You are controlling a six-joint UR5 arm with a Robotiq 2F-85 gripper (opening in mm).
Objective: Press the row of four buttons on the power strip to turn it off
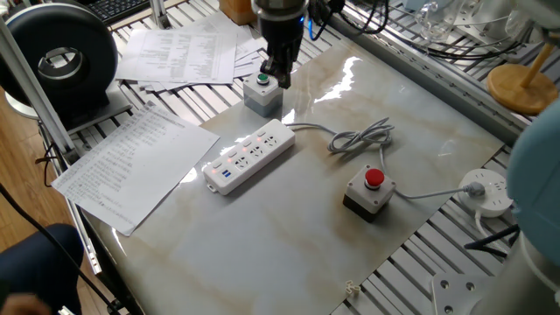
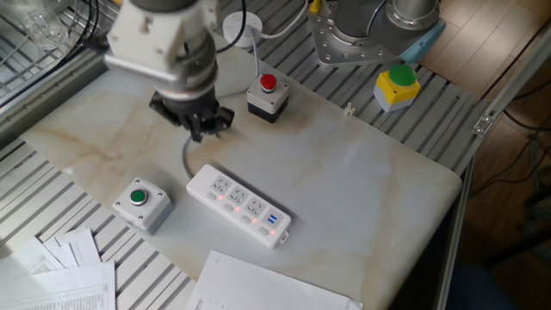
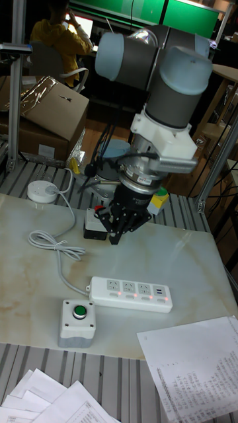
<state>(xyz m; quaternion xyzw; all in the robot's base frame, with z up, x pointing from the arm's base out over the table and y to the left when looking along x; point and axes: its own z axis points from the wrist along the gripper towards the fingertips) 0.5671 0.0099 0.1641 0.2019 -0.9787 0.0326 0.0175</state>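
The white power strip lies flat mid-table, blue USB ports at one end, its cord coiled behind it. The four buttons run along one long edge and show small red lights. My gripper hangs above the table behind the strip, over the cord and apart from the strip. Its fingertips meet in one point with nothing between them.
A grey box with a green button stands beside the strip's cord end. A red mushroom button box, a round white socket puck and paper sheets surround it.
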